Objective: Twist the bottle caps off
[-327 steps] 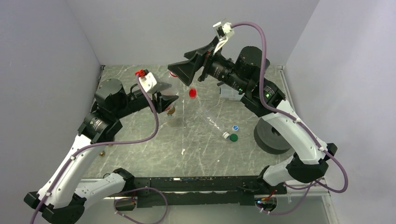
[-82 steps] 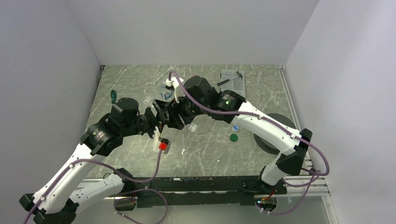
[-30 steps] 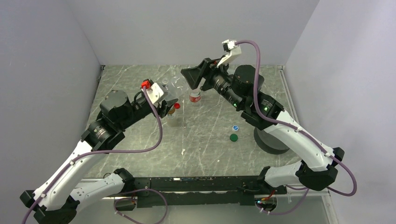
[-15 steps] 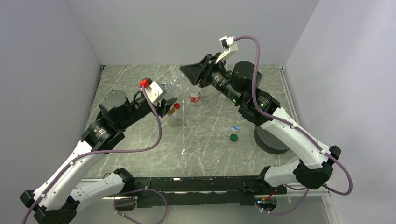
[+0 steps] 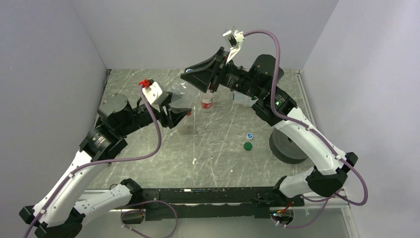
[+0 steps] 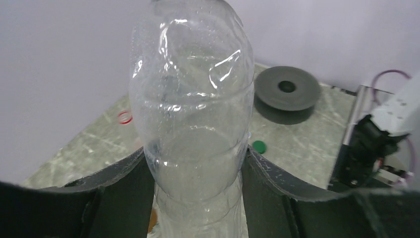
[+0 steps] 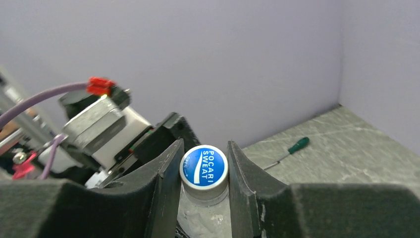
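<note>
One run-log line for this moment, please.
left gripper: shut on clear bottle | right gripper: shut on Pocari cap, not yet off | lying loose: green cap, blue-white cap

Left arm (image 5: pixel 74 171) and right arm (image 5: pixel 308 140) wore white shells, black joints, purple cables (image 5: pixel 159 139); a red connector (image 5: pixel 145 83) topped the left wrist.

The bottle (image 6: pixel 193 124) is clear, glossy, dented plastic. The cap (image 7: pixel 203 166) is smooth blue-and-white plastic. The left pincer (image 6: pixel 195 158) and right pincer (image 7: pixel 204 161) have matt black, faintly grainy fingers. The surface (image 5: pixel 218 158) looks like polished, veined grey stone.
</note>
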Motion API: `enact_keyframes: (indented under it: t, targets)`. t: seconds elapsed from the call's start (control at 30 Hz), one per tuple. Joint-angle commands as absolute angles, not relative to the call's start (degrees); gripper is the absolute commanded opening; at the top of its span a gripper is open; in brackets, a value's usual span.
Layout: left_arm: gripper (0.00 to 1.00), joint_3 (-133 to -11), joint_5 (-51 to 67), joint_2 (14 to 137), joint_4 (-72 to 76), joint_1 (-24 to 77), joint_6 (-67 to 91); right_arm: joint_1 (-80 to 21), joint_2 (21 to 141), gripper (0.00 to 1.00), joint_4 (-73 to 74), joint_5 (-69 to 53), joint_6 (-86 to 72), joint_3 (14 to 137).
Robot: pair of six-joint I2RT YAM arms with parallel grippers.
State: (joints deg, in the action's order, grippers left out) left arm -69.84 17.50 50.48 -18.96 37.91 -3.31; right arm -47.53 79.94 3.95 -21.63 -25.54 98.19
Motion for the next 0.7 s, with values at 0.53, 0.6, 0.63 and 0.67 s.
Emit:
enact_keyframes:
  t: [0.53,0.6,0.63,0.67]
  targets:
    - [0.36,-74.8,35.9,51.6,-21.8,38.3,-6.5,-47.5,79.1,0.87,10.9,-31.8,-17.1,103.3]
    - [0.35,-74.4,32.2,51.6,-21.5,38.3,-8.8,-47.6,78.1,0.99,13.3,-24.5,-16.5,103.3]
    - [0.35,-74.4,30.2,51.6,-21.4,38.3,-10.1,-47.6,77.6,1.0,13.9,-21.4,-16.6,103.2]
    - [0.35,-74.1,27.9,51.6,-21.2,38.3,-11.4,-47.7,76.9,1.0,14.1,-18.7,-16.9,102.9]
